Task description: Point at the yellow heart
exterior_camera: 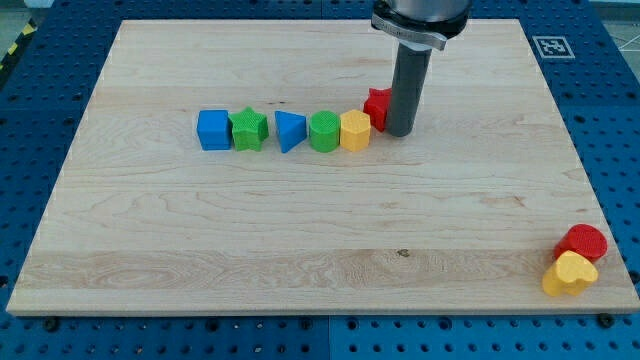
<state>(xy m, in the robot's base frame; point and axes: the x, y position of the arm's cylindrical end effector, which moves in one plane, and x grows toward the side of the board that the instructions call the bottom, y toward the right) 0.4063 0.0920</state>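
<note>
Your arm carries no fingers, so nothing is spread or pinched: it ends in a smooth dark cylindrical rod, and my tip [401, 133] stands on the desk [320, 250], touching the right side of a red block [377, 104] whose shape is partly hidden behind the rod.

Left of it runs a tight row of ribbed, matte plastic pieces: a yellow hexagonal block [355, 131], a green cylinder [323, 131], a blue triangle [289, 131], a green star [248, 129] and a blue cube [213, 130].

The yellow heart [570, 273] lies well apart from my tip, at the desk's bottom-right corner, touching a red cylinder [583, 242] just above it.

The desk is pale wood with visible grain, resting on a blue perforated base [620, 100].
</note>
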